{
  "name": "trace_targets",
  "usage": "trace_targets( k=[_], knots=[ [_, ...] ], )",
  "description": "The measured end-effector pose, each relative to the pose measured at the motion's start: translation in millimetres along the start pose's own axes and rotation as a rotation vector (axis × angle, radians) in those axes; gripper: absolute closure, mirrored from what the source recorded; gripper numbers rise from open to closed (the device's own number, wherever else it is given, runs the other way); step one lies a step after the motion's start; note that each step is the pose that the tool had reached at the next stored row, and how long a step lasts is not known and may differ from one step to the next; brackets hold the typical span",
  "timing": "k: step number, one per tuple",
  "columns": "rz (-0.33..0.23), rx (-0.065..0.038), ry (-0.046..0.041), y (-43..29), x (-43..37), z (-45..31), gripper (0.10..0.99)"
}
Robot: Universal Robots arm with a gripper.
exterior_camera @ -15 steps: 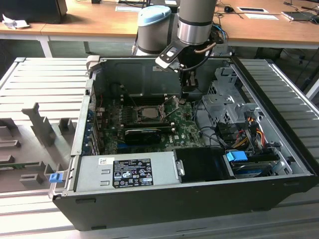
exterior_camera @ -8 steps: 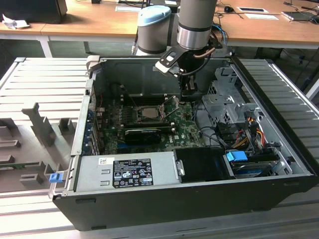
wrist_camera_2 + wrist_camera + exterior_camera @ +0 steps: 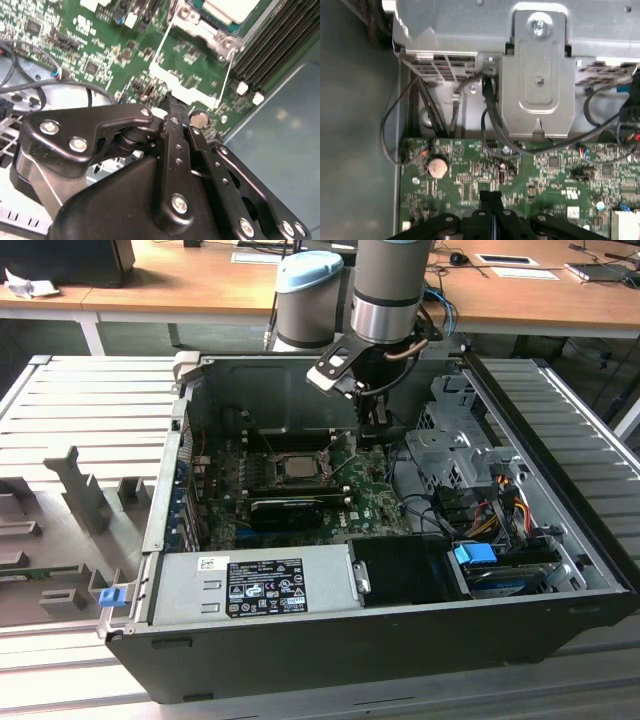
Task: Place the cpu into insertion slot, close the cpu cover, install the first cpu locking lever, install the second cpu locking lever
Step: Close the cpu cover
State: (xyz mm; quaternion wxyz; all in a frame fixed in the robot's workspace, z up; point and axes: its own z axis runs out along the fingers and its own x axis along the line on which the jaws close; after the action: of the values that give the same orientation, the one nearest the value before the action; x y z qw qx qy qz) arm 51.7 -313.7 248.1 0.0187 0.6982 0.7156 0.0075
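Counting first: one cpu (image 3: 298,466) lies seated in the one insertion slot (image 3: 279,470) on the green motherboard (image 3: 375,502). It is near the single gripper (image 3: 171,104), whose jaws are pressed together on nothing (one coin cell (image 3: 199,119) sits just beside the tips). The raised cpu cover stands by the socket in the second wrist view. The first wrist view looks instead toward a metal bracket (image 3: 536,75).

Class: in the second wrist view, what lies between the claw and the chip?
In the second wrist view, green board, a silvery metal bracket and the raised cpu cover lie between the claw and the chip.
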Motion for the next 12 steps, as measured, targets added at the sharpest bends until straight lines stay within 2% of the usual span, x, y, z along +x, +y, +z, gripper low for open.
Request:
trace_targets(
  k=[2,9,12],
  knots=[
    [0.000,0.000,-0.0001,-5.9,0.1,-0.1,0.980],
    [0.000,0.000,-0.0001,-13.9,0.3,-0.4,0.980],
    [0.000,0.000,0.0000,-19.6,0.5,-0.4,0.980]
  ],
)
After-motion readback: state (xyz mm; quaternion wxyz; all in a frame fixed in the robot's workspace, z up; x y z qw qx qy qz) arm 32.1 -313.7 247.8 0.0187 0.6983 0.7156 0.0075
